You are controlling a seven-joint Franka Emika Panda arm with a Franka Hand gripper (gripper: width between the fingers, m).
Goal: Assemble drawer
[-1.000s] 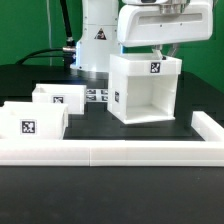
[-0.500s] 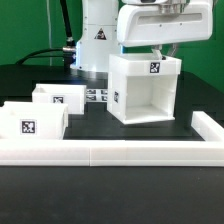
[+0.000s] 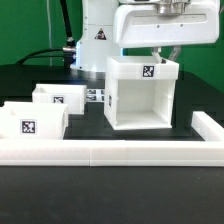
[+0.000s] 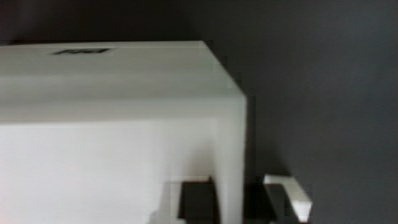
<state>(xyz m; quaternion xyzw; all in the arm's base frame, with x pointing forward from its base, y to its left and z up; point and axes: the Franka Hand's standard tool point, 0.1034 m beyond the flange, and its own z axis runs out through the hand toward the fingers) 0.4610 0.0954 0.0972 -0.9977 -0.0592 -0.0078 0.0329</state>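
End effector gripping right wall of upright housing, opening camera-ward

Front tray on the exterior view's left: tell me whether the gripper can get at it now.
Probably not yet: the gripper looks shut on a wall of the cube housing. The front tray itself stands open-topped, nothing over it.

Bright ext. view, blurry wrist cam
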